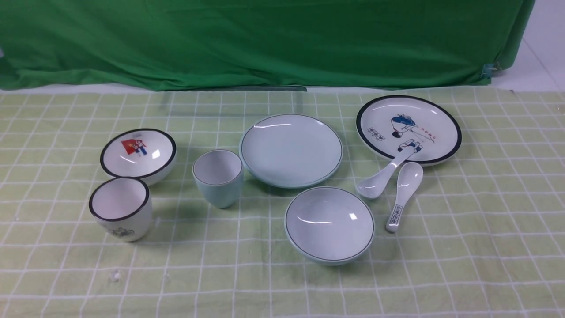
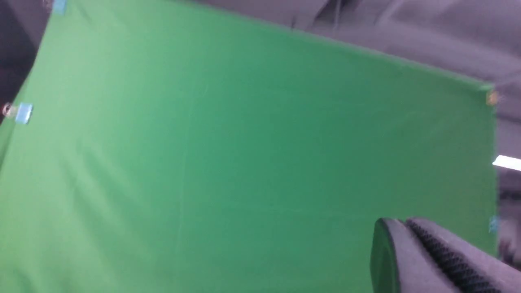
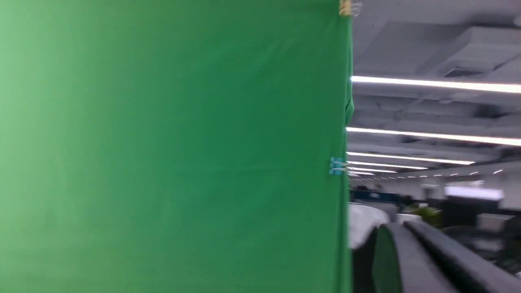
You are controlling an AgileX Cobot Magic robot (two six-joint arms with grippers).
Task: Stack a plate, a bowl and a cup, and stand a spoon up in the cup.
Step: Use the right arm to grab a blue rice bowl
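The plate [image 1: 291, 150] lies flat at the middle of the green checked cloth [image 1: 265, 282], with nothing on it. The cup [image 1: 218, 177] stands upright just to its left, mouth up; whether the two touch cannot be told. The bowl [image 1: 329, 224] sits right way up just nearer than the plate and a little to the right. Right of the bowl, the spoon [image 1: 385, 175] lies with its scoop on the cloth and its handle slanting far and right over the near rim of the cartoon plate [image 1: 441, 128]. Just beside it on the right lies the printed spoon [image 1: 404, 194] (the one with marks on its handle), its scoop at the far end and its handle pointing near. Well apart on the left are the white bowl with a red picture [image 1: 138, 152] and, just nearer, the black-rimmed white cup [image 1: 120, 207], upright. A green backdrop [image 1: 265, 44] hangs along the far edge of the table. No arm shows in the front view. The left gripper [image 2: 407, 228] appears only as blurred grey finger ends with a ribbed black strip against the backdrop, nothing seen in its grasp; it is pressed together. The right gripper [image 3: 395, 232] shows likewise as dark blurred finger ends, and it is nearly shut.
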